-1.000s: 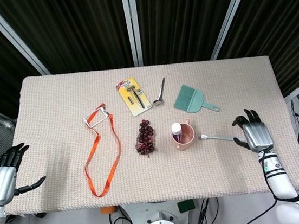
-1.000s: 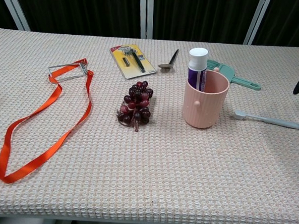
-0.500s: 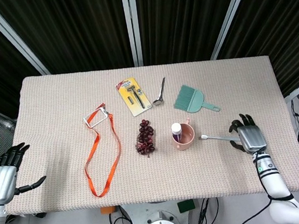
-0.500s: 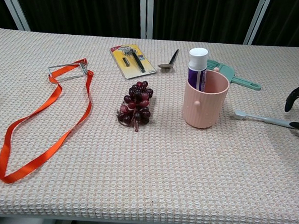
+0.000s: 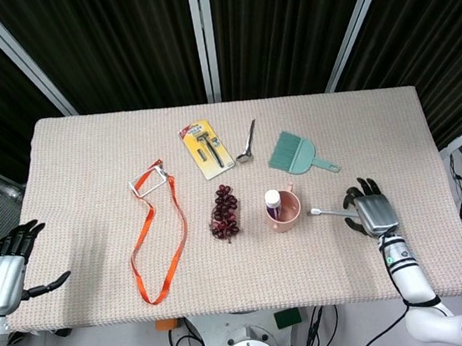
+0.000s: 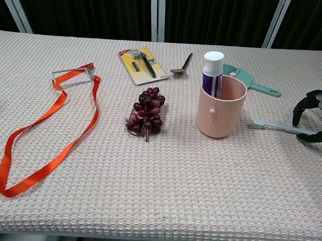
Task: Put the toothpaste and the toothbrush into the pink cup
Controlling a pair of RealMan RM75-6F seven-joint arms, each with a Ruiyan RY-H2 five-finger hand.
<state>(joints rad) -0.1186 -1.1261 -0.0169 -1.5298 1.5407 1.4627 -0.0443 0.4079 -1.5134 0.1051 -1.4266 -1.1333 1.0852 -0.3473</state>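
The pink cup point(image 5: 284, 213) point(image 6: 220, 111) stands right of the table's middle. A white-capped purple toothpaste tube point(image 5: 273, 199) point(image 6: 212, 69) stands upright inside it. The white toothbrush point(image 5: 327, 213) point(image 6: 278, 126) lies flat on the cloth just right of the cup, head toward the cup. My right hand point(image 5: 369, 213) point(image 6: 313, 114) hovers at the handle end, its fingers curved above the handle and the thumb below, not closed on it. My left hand point(image 5: 3, 273) hangs off the table's left edge, fingers apart, holding nothing.
A bunch of dark grapes point(image 5: 225, 212) point(image 6: 146, 113) lies left of the cup. An orange ribbon point(image 5: 158, 232) point(image 6: 48, 131) stretches across the left side. Behind are a yellow carded razor point(image 5: 207, 148), a spoon point(image 5: 247, 141) and a green hand brush point(image 5: 296, 153).
My right hand has moved left along the table to the toothbrush handle, and its fingers now straddle the handle's end. The left hand and all objects have stayed put.
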